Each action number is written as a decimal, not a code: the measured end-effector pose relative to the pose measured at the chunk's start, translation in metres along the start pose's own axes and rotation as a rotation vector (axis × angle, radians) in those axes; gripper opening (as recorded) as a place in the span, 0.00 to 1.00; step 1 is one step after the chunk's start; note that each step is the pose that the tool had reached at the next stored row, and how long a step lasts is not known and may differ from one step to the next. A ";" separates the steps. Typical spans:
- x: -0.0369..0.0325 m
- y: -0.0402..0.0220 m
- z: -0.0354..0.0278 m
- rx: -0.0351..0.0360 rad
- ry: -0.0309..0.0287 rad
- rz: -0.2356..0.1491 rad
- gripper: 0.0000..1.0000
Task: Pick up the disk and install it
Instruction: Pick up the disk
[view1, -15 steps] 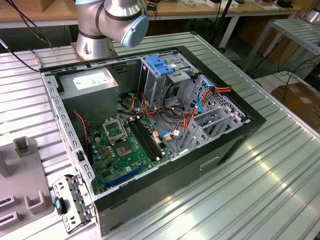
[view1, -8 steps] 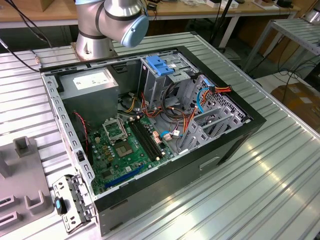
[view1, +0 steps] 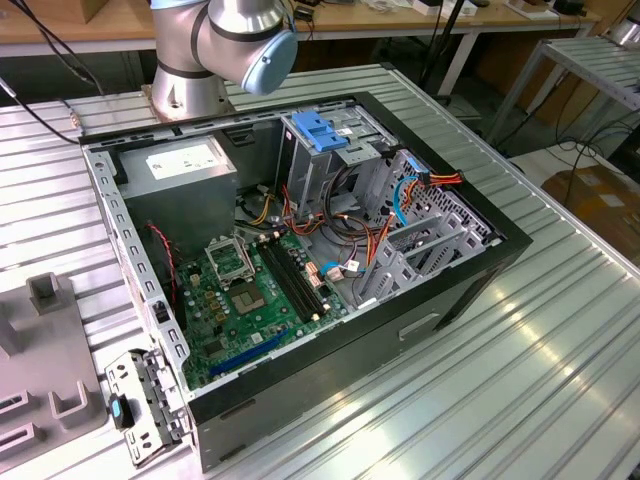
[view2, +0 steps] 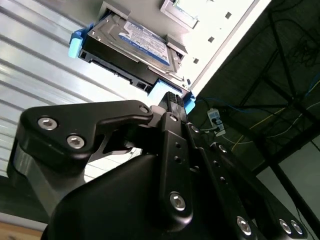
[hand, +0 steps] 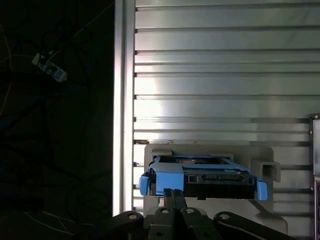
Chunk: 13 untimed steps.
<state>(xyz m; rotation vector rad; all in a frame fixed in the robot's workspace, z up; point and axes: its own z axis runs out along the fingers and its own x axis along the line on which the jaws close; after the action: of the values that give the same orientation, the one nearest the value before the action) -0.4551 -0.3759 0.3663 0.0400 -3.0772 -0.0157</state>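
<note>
Disk (hand: 200, 179) sits in a grey holder (hand: 210, 150) on the ribbed metal table (hand: 225, 75), close to one table edge, with blue rails along both its sides. In the second wrist view its white-and-blue label faces outward. The gripper (hand: 173, 191) is narrow in both wrist views, its black fingers (hand: 169, 196) drawn together. I cannot tell how close their tips are to the disk or the nearer blue rail, or whether they touch either. In the exterior view an open computer case (view1: 440, 300) stands mid-table, motherboard and cables exposed, and the arm (view1: 225, 40) rises near the table edge behind it.
</note>
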 end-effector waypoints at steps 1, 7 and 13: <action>0.0000 0.0000 0.0000 0.0011 0.0002 -0.018 0.11; 0.0000 0.0000 0.0000 0.0078 0.0013 -0.121 0.11; 0.0000 0.0000 0.0000 0.0155 0.0027 -0.242 0.11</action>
<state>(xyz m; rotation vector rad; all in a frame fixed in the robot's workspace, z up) -0.4551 -0.3759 0.3663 0.4122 -3.0489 -0.0037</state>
